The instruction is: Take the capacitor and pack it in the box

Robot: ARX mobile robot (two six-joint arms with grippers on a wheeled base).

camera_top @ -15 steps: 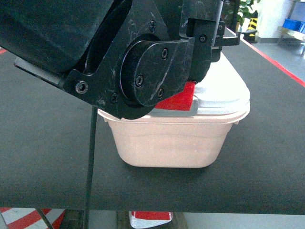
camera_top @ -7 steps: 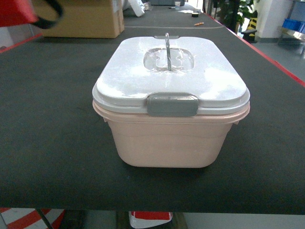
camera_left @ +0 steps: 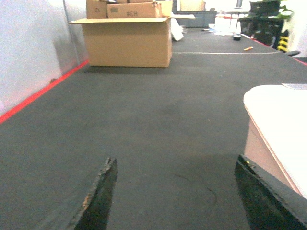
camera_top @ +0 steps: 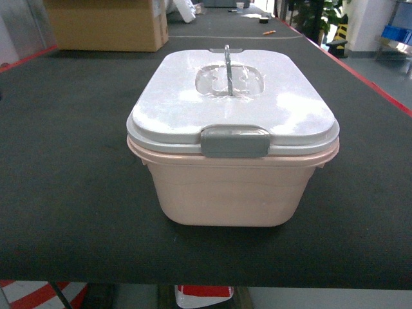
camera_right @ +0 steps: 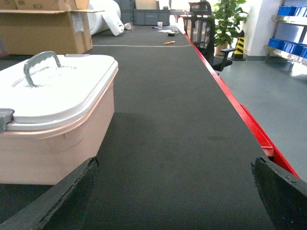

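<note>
Evidently the packing stage was finished or close to it, so far as could be judged: the box (camera_top: 232,174) was seen in the head view standing near the front edge of the black table (camera_top: 64,193), with its white lid (camera_top: 232,103) seated all round the pink rim and the grey front clasp (camera_top: 235,141) folded down over it. The grey handle (camera_top: 226,61) was seen upright in the recess of the lid. No capacitor was visible on the table or in either wrist view; whether one lay inside the closed box could not be told, since the walls were opaque.

Neither arm was found in the head view. In the left wrist view the left gripper (camera_left: 184,196) was seen with its two dark fingertips (camera_left: 103,194) set well apart and nothing between them but bare table, the box's corner lying just to its right. In the right wrist view the right gripper (camera_right: 177,196) was likewise spread wide and empty, with the box to its left and not touched.

A brown cardboard carton (camera_left: 127,40) stood well behind the box at the far left of the table. What remained of the task, if anything, was judged to be slight.
</note>
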